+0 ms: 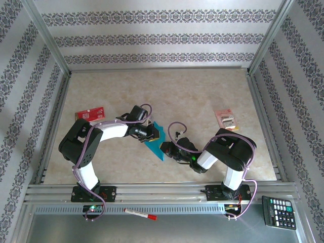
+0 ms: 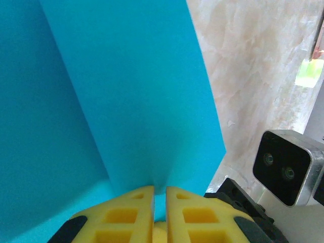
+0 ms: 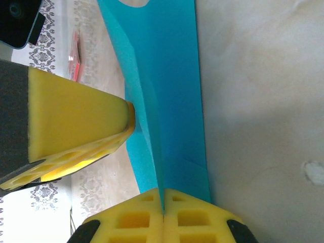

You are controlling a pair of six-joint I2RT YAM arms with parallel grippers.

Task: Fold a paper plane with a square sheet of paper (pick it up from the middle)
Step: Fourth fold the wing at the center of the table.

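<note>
we are looking at the teal paper sheet, which is folded along sharp creases and is sitting near the middle of the marble table, between the two grippers. the right gripper is clamping one fold, its yellow fingers pressed together on it. the left gripper is keeping a thin slit between its fingers with the paper edge inside; we cannot tell if it is gripping.
</note>
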